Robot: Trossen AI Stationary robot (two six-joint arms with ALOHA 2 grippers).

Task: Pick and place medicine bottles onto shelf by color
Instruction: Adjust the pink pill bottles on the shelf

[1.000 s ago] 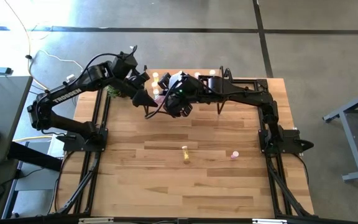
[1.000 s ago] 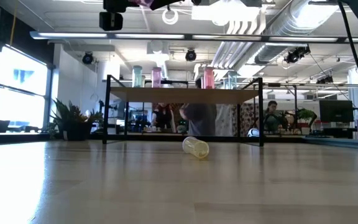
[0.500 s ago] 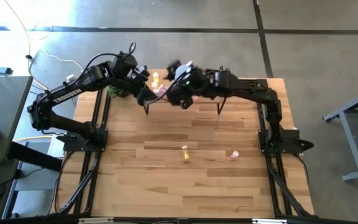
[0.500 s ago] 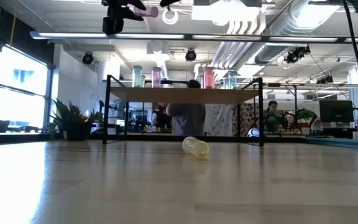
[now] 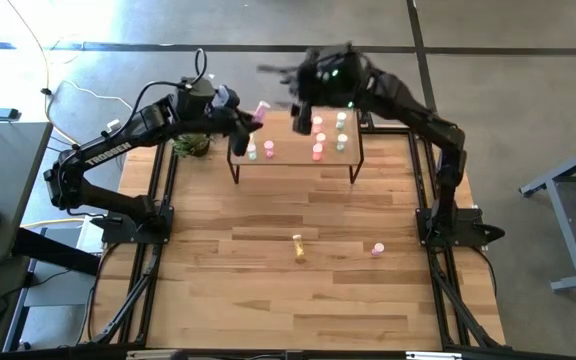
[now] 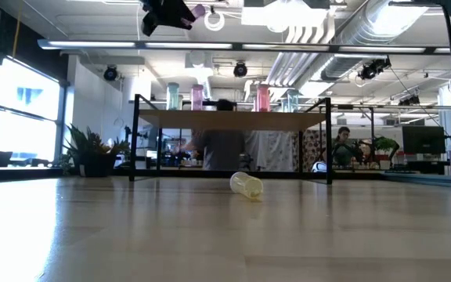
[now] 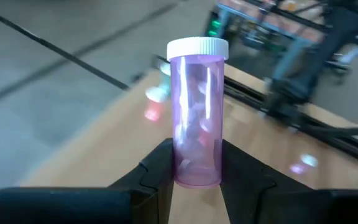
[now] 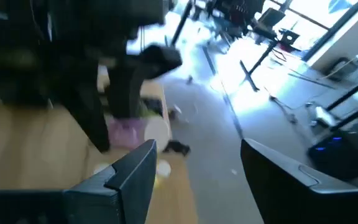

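My left gripper (image 5: 248,120) is shut on a pink medicine bottle (image 5: 260,110) with a white cap. It holds the bottle high above the left end of the shelf (image 5: 353,150), and also shows at the top of the low view as my left gripper (image 6: 180,12). The shelf carries yellow (image 5: 251,150), pink (image 5: 317,150) and green (image 5: 340,142) bottles standing upright. My right gripper (image 8: 197,168) is open and holds nothing. It hangs high above the shelf. A yellow bottle (image 6: 247,185) lies on its side on the table, and a pink one (image 5: 377,249) stands farther right. My left gripper pinches the pink bottle's bottom end (image 7: 194,177) between its two fingers (image 7: 157,171), one on each side of the round wall. The bottle sticks out past the fingertips, along the fingers, with its white cap (image 7: 197,48) farthest from the gripper. It is lifted clear of the shelf and table.
A green potted plant (image 5: 190,145) sits at the table's far left, beside the shelf. The black frame rails (image 5: 158,200) run along both sides of the table. People move in the room behind the shelf in the low view.
My right gripper has come away from the pink bottle, moving up and toward the table's far edge and rolling as it went. The bottle has stayed in my left gripper, which has turned its wrist and swung the bottle toward the far edge, over the shelf's left end.
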